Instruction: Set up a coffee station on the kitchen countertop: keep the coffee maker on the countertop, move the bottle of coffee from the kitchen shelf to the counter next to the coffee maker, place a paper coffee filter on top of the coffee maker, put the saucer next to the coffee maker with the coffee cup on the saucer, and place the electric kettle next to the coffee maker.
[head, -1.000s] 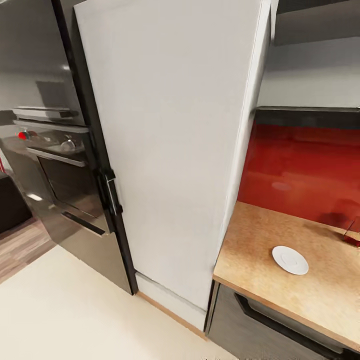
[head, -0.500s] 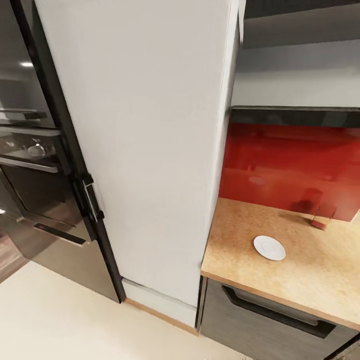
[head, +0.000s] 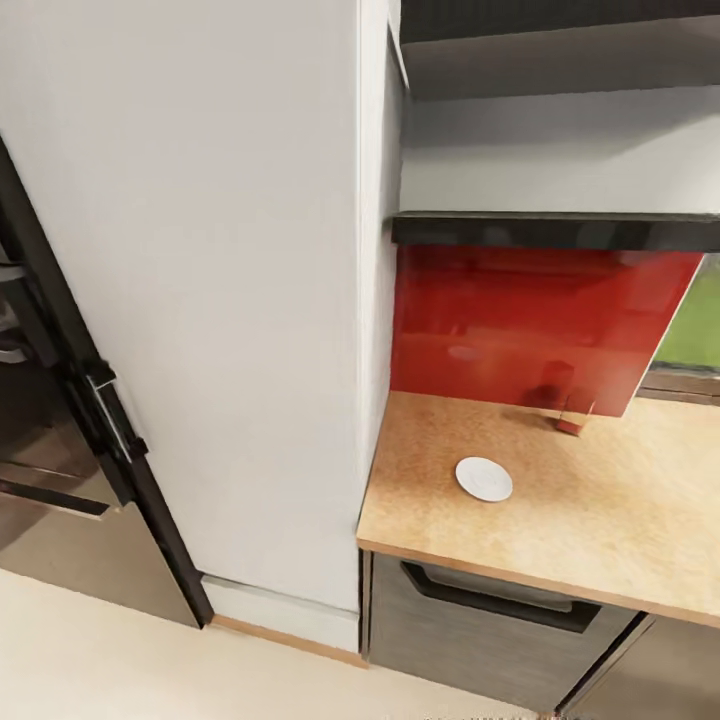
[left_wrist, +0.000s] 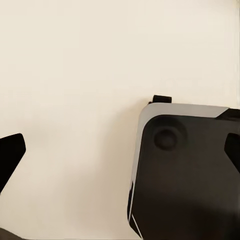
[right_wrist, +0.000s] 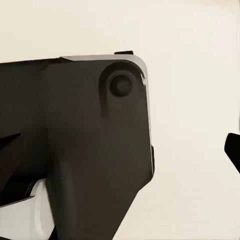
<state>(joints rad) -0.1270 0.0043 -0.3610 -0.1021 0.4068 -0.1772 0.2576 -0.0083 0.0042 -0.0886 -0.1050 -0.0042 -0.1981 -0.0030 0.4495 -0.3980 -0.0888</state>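
A white saucer (head: 484, 478) lies alone on the wood-grain countertop (head: 600, 520), near its left end and a little in front of the red backsplash (head: 530, 320). The coffee maker, coffee bottle, filter, cup and kettle are out of view. In the left wrist view my left gripper (left_wrist: 121, 150) is open, its dark fingertips (left_wrist: 10, 152) far apart over the cream floor, with nothing between them. In the right wrist view my right gripper (right_wrist: 122, 150) is open too, holding nothing, above my dark base (right_wrist: 80, 145).
A tall white cabinet (head: 220, 300) stands left of the counter, with a black oven column (head: 60, 440) beyond it. A small red object (head: 575, 415) leans at the backsplash. A dark shelf (head: 560, 230) runs above it, and a grey drawer (head: 490, 610) sits under the counter.
The head view has swung to the right: the oven has slid almost out at the left and more of the countertop shows. The saucer itself has not moved.
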